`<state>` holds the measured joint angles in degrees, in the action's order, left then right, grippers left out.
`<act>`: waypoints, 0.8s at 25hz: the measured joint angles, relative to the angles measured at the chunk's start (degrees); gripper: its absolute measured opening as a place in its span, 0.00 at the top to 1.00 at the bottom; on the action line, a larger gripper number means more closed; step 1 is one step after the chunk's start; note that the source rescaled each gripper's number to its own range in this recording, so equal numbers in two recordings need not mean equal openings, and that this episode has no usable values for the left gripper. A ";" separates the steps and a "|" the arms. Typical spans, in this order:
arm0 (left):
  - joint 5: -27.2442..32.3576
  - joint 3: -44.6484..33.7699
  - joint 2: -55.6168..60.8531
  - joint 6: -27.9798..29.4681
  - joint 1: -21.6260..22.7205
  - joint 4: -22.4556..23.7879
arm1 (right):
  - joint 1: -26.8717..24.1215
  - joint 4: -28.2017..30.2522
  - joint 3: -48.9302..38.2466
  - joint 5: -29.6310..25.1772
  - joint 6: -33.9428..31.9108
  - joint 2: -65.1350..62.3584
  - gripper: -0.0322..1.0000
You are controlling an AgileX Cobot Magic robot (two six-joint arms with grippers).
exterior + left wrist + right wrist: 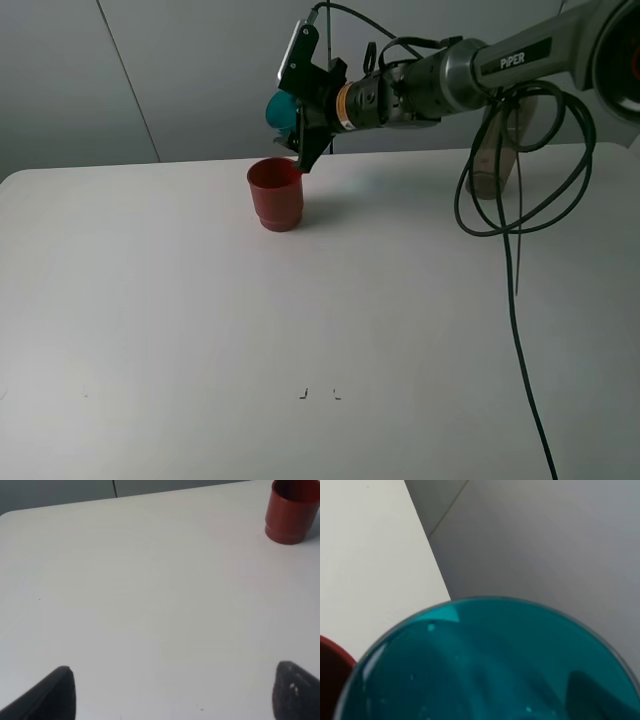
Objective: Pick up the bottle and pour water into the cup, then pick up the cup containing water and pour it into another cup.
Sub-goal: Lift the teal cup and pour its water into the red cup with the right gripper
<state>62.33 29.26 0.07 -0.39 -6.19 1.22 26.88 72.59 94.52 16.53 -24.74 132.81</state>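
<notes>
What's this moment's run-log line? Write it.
step: cup-to-cup pour | right claw: shut on teal cup, tipped above red cup | left claw: open, empty

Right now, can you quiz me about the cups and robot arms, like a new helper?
1. True or false: the red cup stands upright on the table.
2. The right fingers hold the teal cup: A) on the table, B) in the air above the red cup, C) inside the red cup.
3. Fill in: the left fingers are ____.
Key: 1 true; 2 B; 3 open.
</notes>
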 joint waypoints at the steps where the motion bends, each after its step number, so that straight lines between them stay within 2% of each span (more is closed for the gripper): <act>1: 0.00 0.00 0.00 0.00 0.00 0.00 | 0.00 0.00 0.00 0.00 0.62 0.00 0.92; 5: 0.00 0.00 0.00 0.00 0.00 0.00 | 0.00 0.02 0.00 0.00 3.84 0.00 0.92; 15: 0.00 0.00 0.00 0.00 0.00 0.00 | 0.31 0.12 0.00 -0.38 17.33 0.00 0.92; 20: 0.00 0.00 0.00 0.00 0.00 0.00 | 0.31 0.12 0.00 -0.77 21.02 0.00 0.92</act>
<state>62.33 29.26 0.07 -0.39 -6.19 1.22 27.19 72.71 94.52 15.76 -3.72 132.81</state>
